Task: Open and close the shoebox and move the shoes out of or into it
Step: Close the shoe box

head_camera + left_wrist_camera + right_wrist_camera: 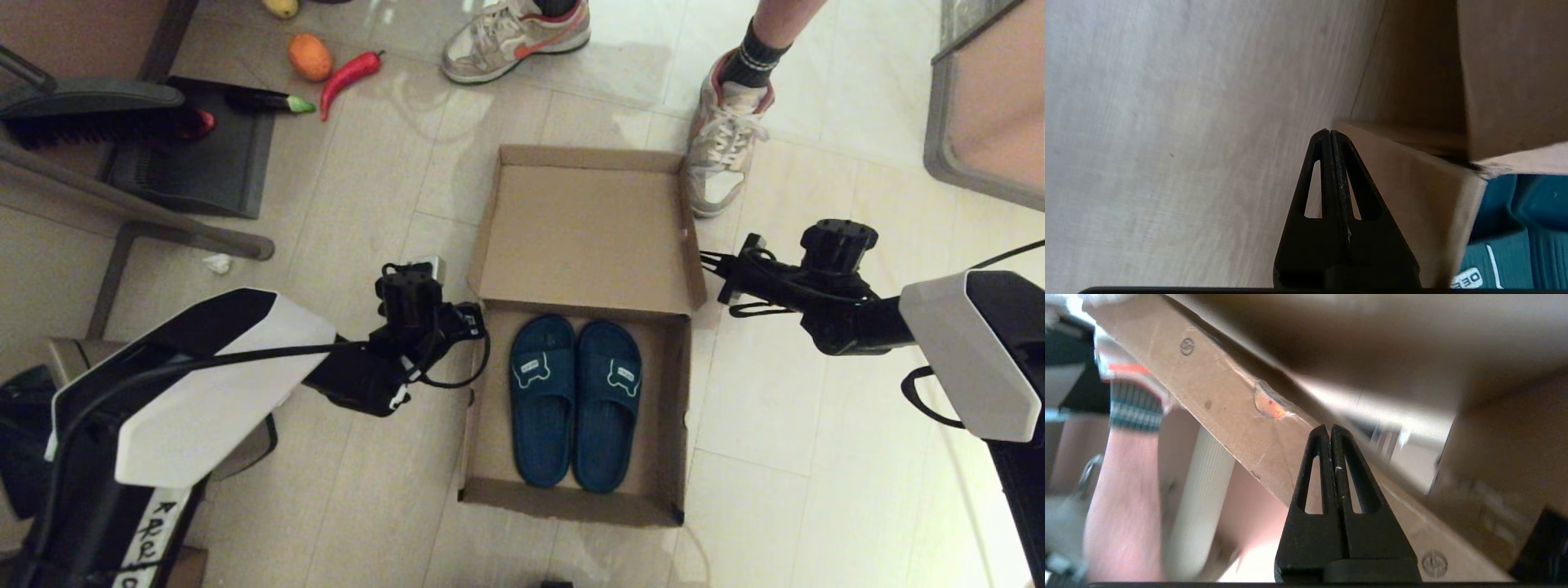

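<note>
**Inspector:** Report the box and its contents.

**Robot:** The shoebox (490, 425) sits on the tiled floor (775, 408) straight ahead of me, between my two arms. Its lid (588, 229) is open, raised on the far-side hinge and leaning away from me, its plain inner face showing. The shoes (575, 400) lie inside on the box bottom, side by side and touching, toes toward the lid, with bare cardboard around them. Each strap bears a pale bone-shaped outline.

**Inspector:** Left arm?

**Robot:** My left gripper (1329, 132) is just outside the box's left wall, near the corner where the lid hinges. Its fingers are pressed together with nothing between them. In the left wrist view the tips stand right at the edge of the cardboard wall; I cannot tell whether they touch it. Part of a teal shoe shows past that wall.

**Inspector:** Right arm?

**Robot:** My right gripper (1329, 428) is at the lid's right edge, near the hinge. Fingers pressed together, holding nothing. In the right wrist view the tips sit against or just beside the lid's side flap; contact cannot be confirmed.

**Inspector:** Surroundings?

**Robot:** A person's feet in white-and-orange sneakers (727, 139) stand beyond the box, one close to the lid's far right corner. On the floor to the far left lie a red chili (349, 77), an orange fruit (309, 56) and an eggplant (269, 101) on a dark dustpan (204, 171)
</note>
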